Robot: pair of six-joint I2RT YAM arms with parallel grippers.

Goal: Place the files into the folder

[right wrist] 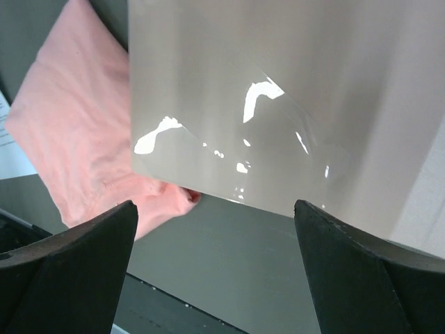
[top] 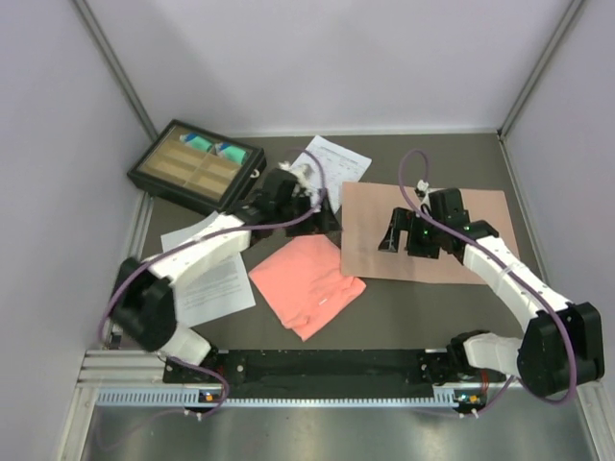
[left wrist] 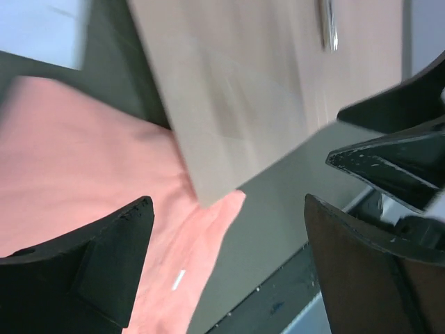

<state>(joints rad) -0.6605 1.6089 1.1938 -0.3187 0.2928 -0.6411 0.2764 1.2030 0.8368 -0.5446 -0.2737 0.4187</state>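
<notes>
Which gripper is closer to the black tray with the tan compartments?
Left. The left gripper sits just right of the black compartmented tray; the right gripper is farther off, above the flat tan folder.

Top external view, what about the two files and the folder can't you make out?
Near file: left arm covers part; print too small to read.
Far file: near edge behind the left arm; print too small.
Folder: right gripper hides its middle; open or closed is unclear.
</notes>
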